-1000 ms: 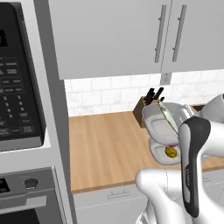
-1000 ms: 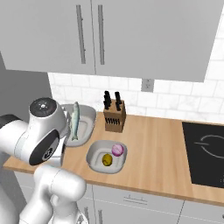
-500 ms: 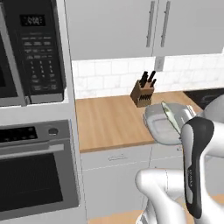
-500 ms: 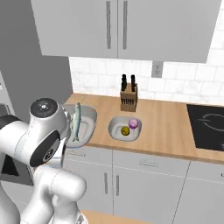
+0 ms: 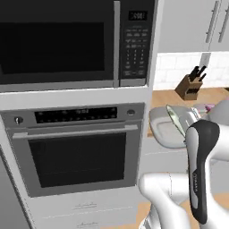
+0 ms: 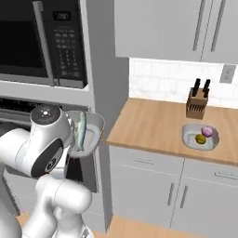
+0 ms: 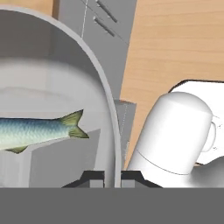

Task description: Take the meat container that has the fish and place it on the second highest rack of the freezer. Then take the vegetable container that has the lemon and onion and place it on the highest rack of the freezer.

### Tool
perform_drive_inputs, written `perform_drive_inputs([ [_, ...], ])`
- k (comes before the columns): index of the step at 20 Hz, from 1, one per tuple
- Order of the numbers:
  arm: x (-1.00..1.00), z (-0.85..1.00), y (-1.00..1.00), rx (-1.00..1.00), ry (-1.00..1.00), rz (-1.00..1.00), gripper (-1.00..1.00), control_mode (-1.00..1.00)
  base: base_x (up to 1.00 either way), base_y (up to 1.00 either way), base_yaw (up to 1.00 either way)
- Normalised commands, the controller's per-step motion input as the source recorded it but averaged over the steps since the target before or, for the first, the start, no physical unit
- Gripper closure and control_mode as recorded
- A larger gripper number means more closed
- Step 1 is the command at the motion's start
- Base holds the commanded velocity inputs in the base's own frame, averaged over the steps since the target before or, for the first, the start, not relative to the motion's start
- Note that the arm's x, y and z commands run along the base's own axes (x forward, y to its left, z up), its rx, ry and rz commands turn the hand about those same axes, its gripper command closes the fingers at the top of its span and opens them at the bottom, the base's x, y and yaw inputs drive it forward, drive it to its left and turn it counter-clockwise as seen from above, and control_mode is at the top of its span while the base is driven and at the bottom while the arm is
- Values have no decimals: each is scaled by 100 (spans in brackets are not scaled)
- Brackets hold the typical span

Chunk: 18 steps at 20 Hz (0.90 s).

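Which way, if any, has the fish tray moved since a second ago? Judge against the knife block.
Yes: leftward, the fish tray went from beside the knife block to past the counter's end.

Both base views look forward and down from behind the arm, the left squarely at the oven [image 5: 78, 152] and microwave [image 5: 76, 40], the right across the worktop [image 6: 158, 128], sharing the knife block [image 6: 197, 103]; the hand view sits close over the meat container [image 7: 52, 87].
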Motion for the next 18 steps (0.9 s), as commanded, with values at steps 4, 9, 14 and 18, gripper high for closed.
perform_drive_inputs([
  [4,0,0,0,0,0,0,100,100,-16,100,25],
  [9,0,0,0,0,0,0,100,100,-26,100,24],
  [14,0,0,0,0,0,0,100,100,-22,100,30],
  [18,0,0,0,0,0,0,100,100,0,100,33],
])
